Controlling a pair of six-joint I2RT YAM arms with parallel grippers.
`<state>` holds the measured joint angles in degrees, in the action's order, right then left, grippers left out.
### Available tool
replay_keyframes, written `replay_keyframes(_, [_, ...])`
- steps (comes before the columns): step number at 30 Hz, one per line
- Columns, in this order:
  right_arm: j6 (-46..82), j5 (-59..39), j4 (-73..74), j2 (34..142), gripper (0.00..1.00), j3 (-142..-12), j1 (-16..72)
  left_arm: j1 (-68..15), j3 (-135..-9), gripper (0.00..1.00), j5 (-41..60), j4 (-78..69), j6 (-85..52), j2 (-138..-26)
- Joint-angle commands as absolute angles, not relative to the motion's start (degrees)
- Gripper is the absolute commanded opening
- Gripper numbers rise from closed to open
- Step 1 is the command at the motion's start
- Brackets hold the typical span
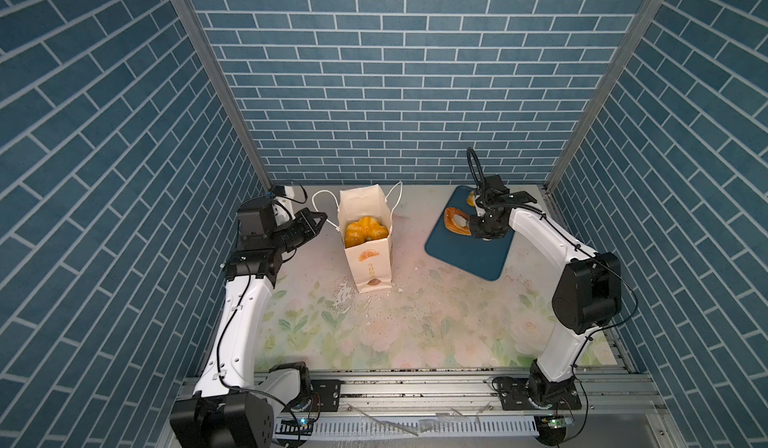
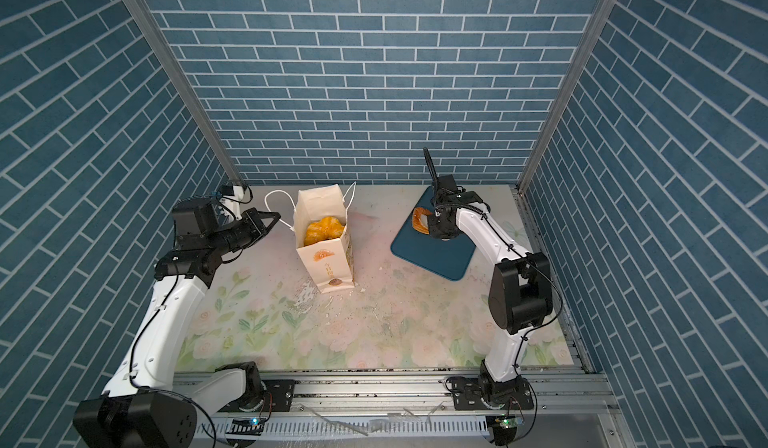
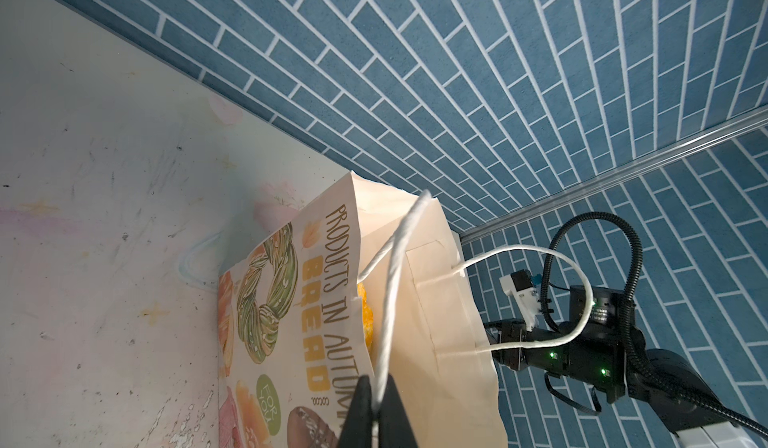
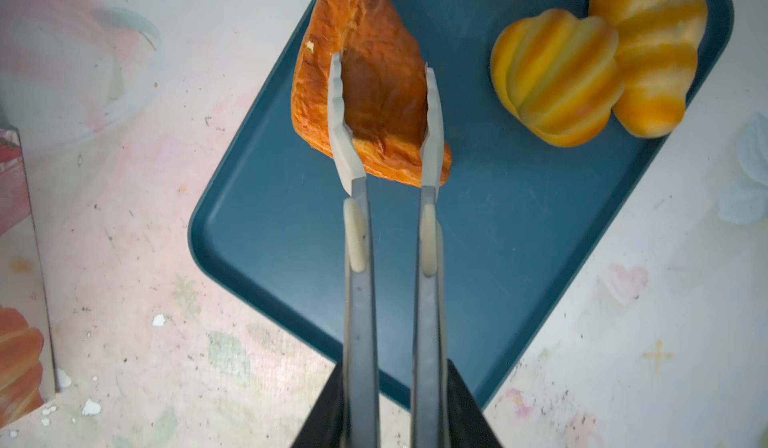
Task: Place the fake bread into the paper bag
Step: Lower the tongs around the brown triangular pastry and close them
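Note:
The paper bag (image 1: 368, 259) (image 2: 328, 263) stands upright left of the middle, its mouth open, with a golden piece of fake bread (image 1: 365, 230) (image 2: 324, 230) inside. My left gripper (image 3: 376, 417) (image 1: 322, 217) is shut on the bag's white cord handle (image 3: 390, 300). My right gripper (image 4: 392, 383) (image 1: 473, 221) is shut on metal tongs (image 4: 361, 300). The tongs' tips pinch a brown flat pastry (image 4: 382, 105) (image 1: 455, 219), tilted over the dark blue tray (image 4: 270, 217) (image 1: 469, 255). Three striped orange pastries (image 4: 557, 76) (image 4: 652, 51) lie on the tray's far end.
White flakes and crumbs (image 1: 343, 296) lie on the floral table mat in front of the bag. Blue brick walls close in the back and both sides. A metal rail (image 1: 415, 388) runs along the front edge, carrying both arm bases.

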<state>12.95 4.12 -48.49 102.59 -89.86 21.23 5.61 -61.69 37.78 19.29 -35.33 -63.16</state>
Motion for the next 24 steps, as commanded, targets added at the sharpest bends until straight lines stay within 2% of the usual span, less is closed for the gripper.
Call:
replay_keyframes(1, [18.3, 7.1, -51.1, 98.5, 0.33, -87.0, 21.9, 5.8, -62.0, 0.08, 38.7, 17.9, -35.8, -62.9])
replay_keyframes(7, [25.2, 8.7, -51.0, 94.0, 0.34, -81.2, 24.2, 5.8, -61.7, 0.08, 39.1, 17.5, -35.9, -63.0])
replay_keyframes(12, [26.7, 10.0, -52.9, 93.6, 0.40, -81.5, 26.2, 5.8, -61.7, 0.08, 39.4, 17.5, -35.9, -63.2])
replay_keyframes(18, [21.8, 10.7, -55.4, 94.4, 0.49, -85.2, 26.0, 5.8, -61.9, 0.08, 39.5, 18.0, -35.5, -62.9])
replay_keyframes(24, [16.3, 10.6, -58.2, 96.5, 0.55, -88.4, 25.0, 5.8, -61.9, 0.08, 39.3, 18.6, -35.0, -62.7])
